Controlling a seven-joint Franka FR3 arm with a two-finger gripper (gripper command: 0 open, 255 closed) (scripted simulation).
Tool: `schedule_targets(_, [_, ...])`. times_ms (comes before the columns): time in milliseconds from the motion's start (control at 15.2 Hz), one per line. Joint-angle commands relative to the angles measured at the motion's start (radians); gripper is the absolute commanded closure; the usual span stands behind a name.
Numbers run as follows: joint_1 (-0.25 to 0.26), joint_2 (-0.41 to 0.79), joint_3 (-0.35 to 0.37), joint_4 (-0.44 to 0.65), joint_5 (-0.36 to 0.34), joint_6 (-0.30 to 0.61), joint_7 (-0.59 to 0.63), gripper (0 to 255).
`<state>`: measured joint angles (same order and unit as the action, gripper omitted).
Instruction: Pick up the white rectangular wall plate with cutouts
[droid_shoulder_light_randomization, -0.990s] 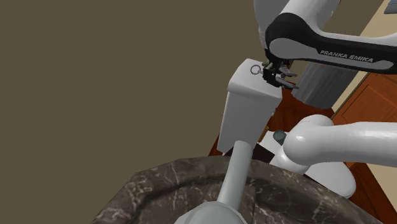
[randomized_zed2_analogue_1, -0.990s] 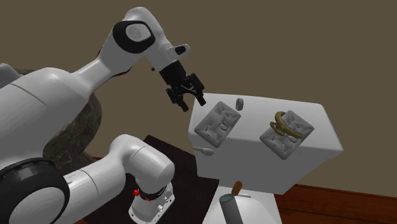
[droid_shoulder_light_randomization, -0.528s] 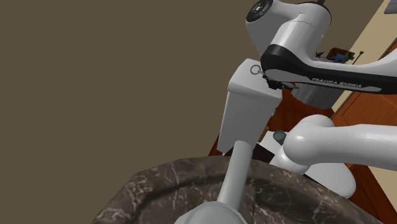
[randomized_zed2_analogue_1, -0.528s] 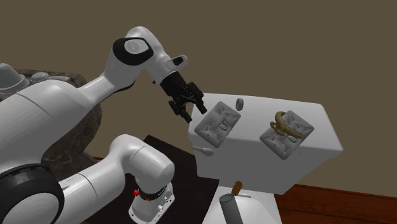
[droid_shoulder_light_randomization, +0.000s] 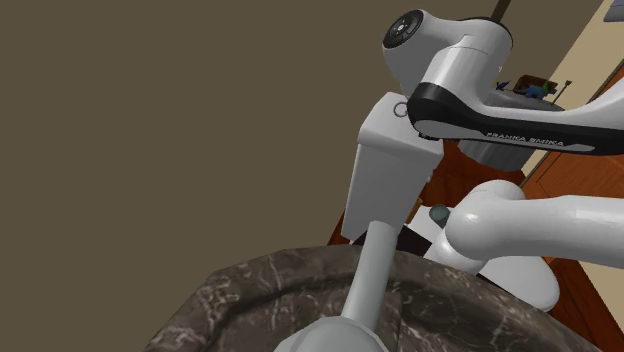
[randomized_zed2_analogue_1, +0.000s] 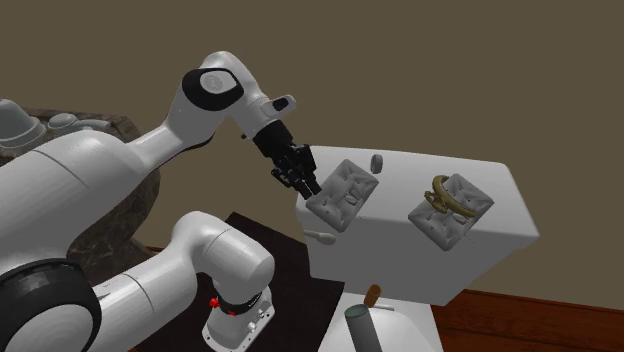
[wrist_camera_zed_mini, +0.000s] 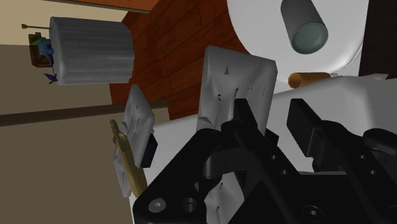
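So the gripper (randomized_zed2_analogue_1: 301, 175) hangs just beside the white wall plate (randomized_zed2_analogue_1: 341, 193) on the white block (randomized_zed2_analogue_1: 470, 255); fingers stand apart, gripping nothing. A second plate (randomized_zed2_analogue_1: 450, 210) lies well apart.

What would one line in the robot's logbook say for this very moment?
phase: pre-grasp | tool: open, at edge of wall plate | plate: flat on white box, not held | second plate: untouched

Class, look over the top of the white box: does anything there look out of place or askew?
Two things. The wall plate nearest the arm and the second wall plate both lie skewed to the white box's edges, and an olive-gold curved object lies across the second one, looking misplaced.
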<state>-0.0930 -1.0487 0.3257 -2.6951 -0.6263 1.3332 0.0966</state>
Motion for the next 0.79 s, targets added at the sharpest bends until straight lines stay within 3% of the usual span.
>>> schedule_targets(0, [0.0, 0.0, 0.0, -0.001, 0.0, 0.0, 0.0, 255])
schedule_targets(330, [-0.001, 0.001, 0.0, 0.0, 0.0, 0.001, 0.0, 255])
schedule_targets(726, [-0.015, 0.012, -0.009, 0.078, -0.023, -0.041, -0.051, 255])
